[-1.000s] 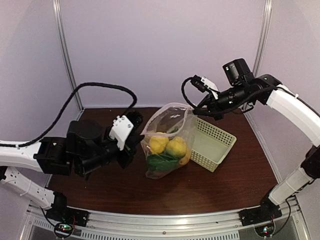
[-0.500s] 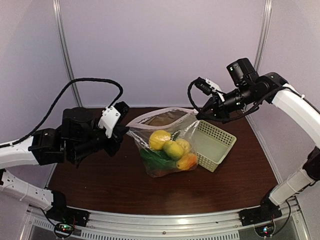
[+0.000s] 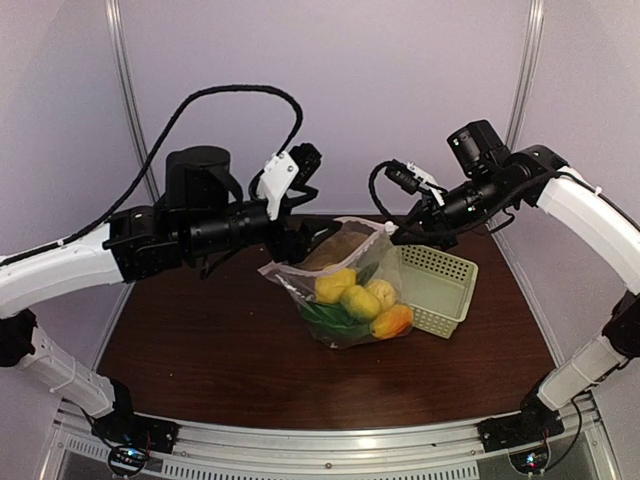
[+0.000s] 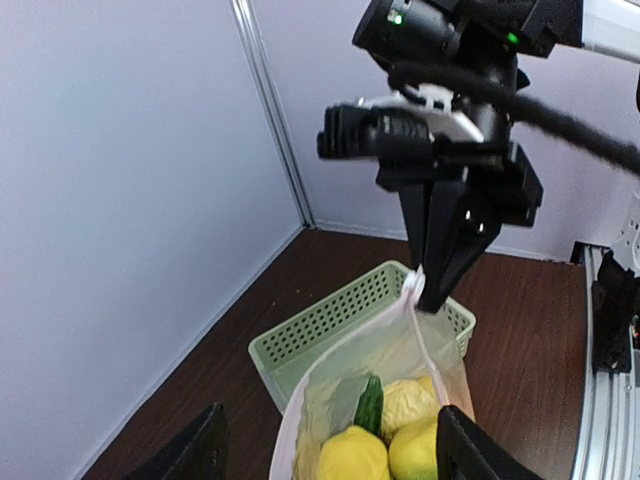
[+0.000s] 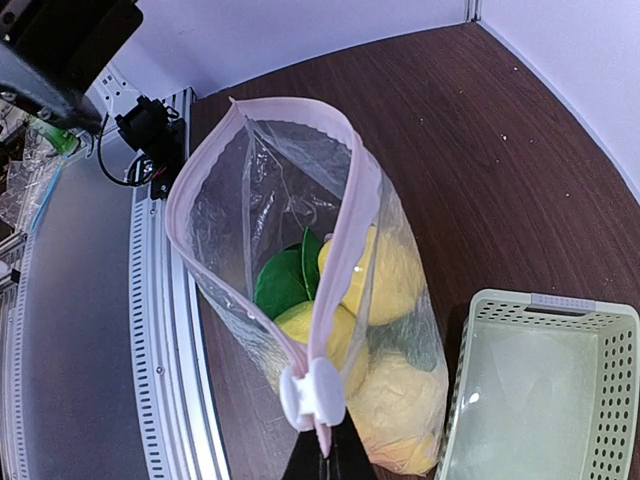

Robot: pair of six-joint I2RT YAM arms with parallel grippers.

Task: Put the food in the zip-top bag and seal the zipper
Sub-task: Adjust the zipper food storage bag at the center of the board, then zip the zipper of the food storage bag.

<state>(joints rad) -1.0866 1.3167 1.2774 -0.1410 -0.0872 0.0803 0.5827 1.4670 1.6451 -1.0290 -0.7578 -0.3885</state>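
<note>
The clear zip-top bag [image 3: 345,290] hangs over the table with its mouth open. Inside is the food: yellow lemons [image 3: 335,285], an orange piece [image 3: 392,320] and a dark green vegetable [image 3: 325,315]. My right gripper [image 3: 397,233] is shut on the bag's corner, just below the white slider [image 5: 312,392] of the pale pink zipper [image 5: 345,240]. My left gripper [image 3: 318,236] is raised at the opposite side of the mouth. Its jaws are open, and in the left wrist view the left gripper [image 4: 330,432] straddles the bag's top edge without pinching it.
A pale green mesh basket [image 3: 445,290] stands on the dark wooden table [image 3: 200,350], right behind and beside the bag, touching it. Grey walls close the back and both sides. A metal rail [image 3: 330,440] runs along the near edge.
My left arm rose and swung right to the bag's mouth, and its jaws opened, letting go of the bag's left edge. The bag shifted right, still hanging from my right gripper.
</note>
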